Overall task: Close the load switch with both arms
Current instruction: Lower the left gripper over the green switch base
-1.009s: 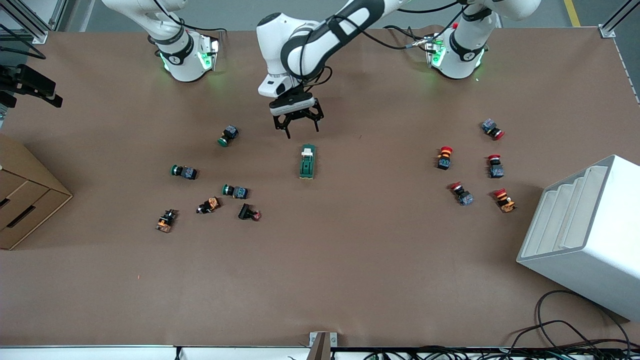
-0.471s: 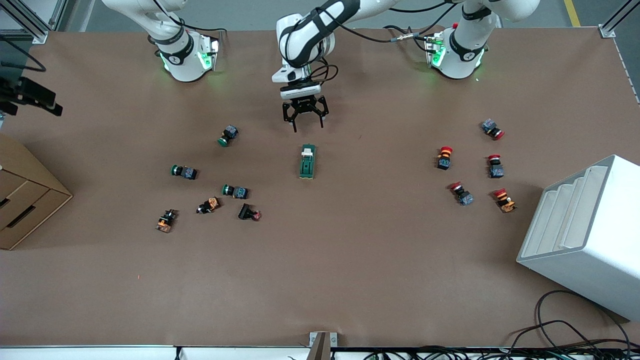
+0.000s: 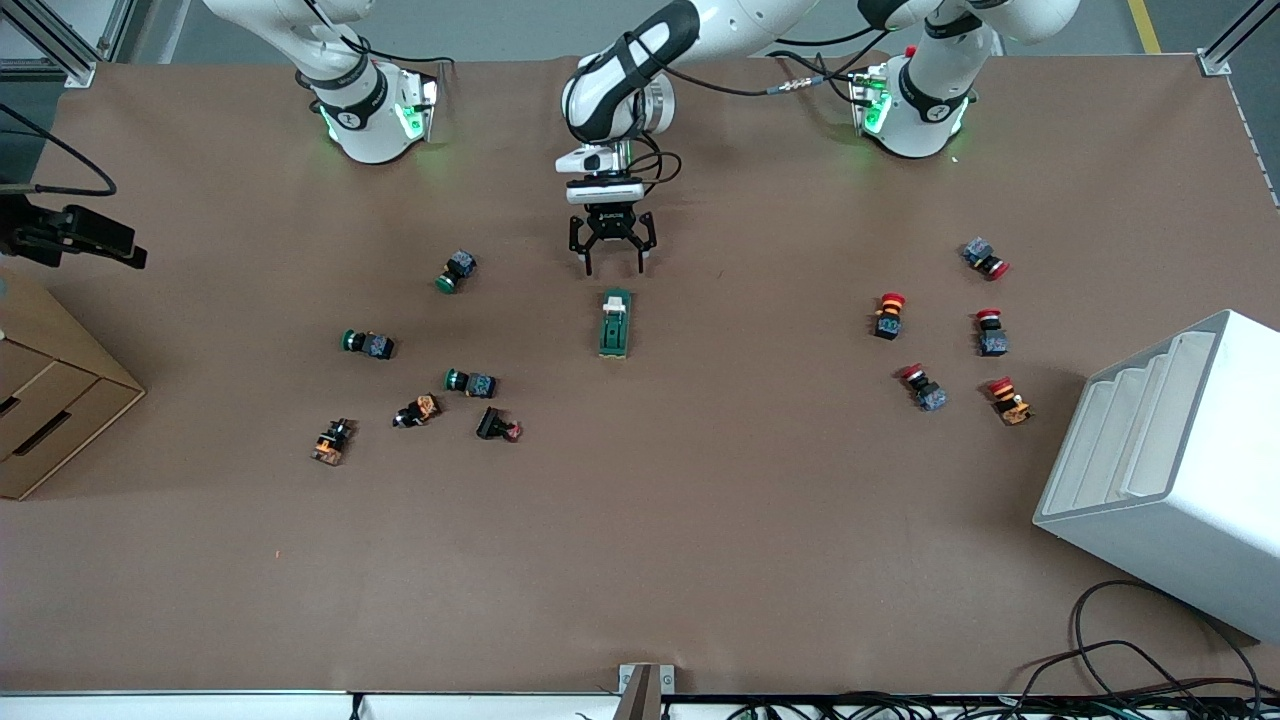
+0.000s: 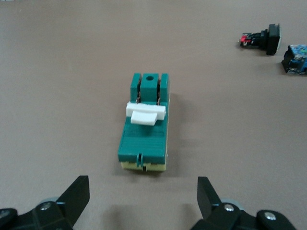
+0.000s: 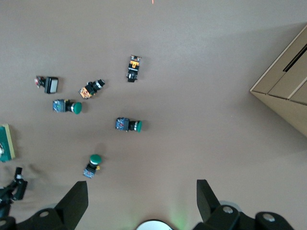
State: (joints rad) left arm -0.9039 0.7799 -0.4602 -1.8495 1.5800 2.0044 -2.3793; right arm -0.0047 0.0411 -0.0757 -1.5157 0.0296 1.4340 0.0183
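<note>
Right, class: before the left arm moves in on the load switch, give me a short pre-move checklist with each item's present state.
1. Left gripper open: ok.
2. Left gripper lined up with the load switch: ok; the left wrist view centres the switch between its fingers.
3. Switch free of neighbours: ok.
4. White lever visible, unobstructed: ok.
5. Right gripper open: ok.
6. Right gripper near the switch: not ok; it is over the green push buttons.
</note>
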